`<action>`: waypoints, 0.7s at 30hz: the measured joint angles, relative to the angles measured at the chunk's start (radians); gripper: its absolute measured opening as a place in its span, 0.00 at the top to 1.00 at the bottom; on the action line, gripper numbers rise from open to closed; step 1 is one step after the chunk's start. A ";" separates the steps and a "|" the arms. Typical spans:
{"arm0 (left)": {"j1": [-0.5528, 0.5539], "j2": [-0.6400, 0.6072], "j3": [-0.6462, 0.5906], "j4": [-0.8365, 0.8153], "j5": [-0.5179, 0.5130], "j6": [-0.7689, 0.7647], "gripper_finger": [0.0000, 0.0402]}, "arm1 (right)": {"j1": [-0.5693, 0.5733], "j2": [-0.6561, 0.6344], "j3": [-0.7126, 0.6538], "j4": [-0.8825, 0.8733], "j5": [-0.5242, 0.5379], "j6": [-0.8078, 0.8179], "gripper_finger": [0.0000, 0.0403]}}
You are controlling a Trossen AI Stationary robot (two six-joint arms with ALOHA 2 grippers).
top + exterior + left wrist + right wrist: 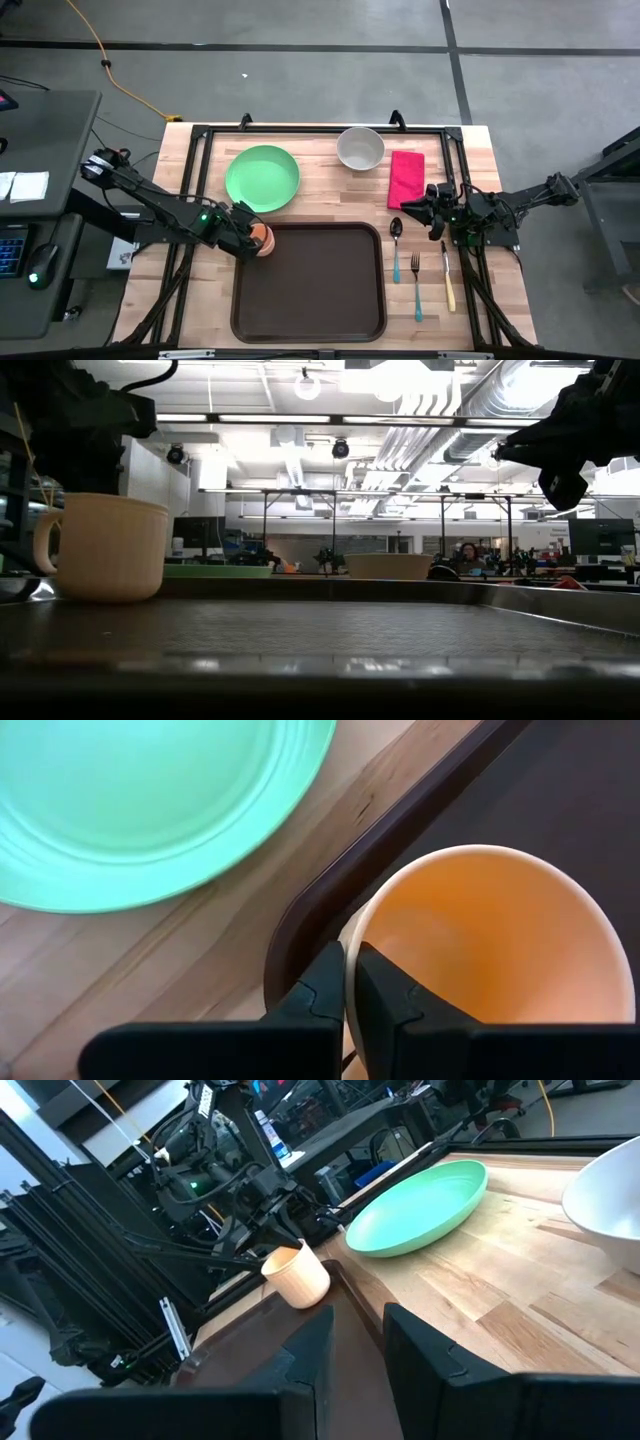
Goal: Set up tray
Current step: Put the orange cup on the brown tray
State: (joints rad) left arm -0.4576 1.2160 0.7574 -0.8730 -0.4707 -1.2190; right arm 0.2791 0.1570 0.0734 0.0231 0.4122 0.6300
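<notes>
The left gripper (252,238) was clenched on the rim of the peach mug (490,950), a light, rigid, smooth cup best pinched at its wall, standing in the corner of the brown tray (310,300) nearest the green plate (262,178), while the right gripper (428,205) hung empty, fingers parted, near the spoon (396,245).

Only the cup (260,237) blocks the tray (310,290), far-left corner.

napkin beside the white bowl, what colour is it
The napkin is bright pink-red and plain, clearest in the high view, lying just right of the white bowl.
</notes>
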 joint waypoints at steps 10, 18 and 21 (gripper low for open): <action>0.000 0.000 0.000 0.003 0.028 0.001 0.87 | 0.000 0.000 0.000 0.000 0.000 0.000 0.83; 0.000 0.000 0.000 -0.011 0.028 0.011 0.85 | 0.000 0.000 0.000 0.000 0.000 -0.001 0.83; 0.000 0.000 0.000 -0.022 0.030 0.011 0.83 | 0.000 0.000 0.000 0.000 0.000 -0.001 0.83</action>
State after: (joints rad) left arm -0.4580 1.2163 0.7578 -0.8947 -0.4412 -1.2083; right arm 0.2794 0.1570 0.0734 0.0231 0.4122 0.6292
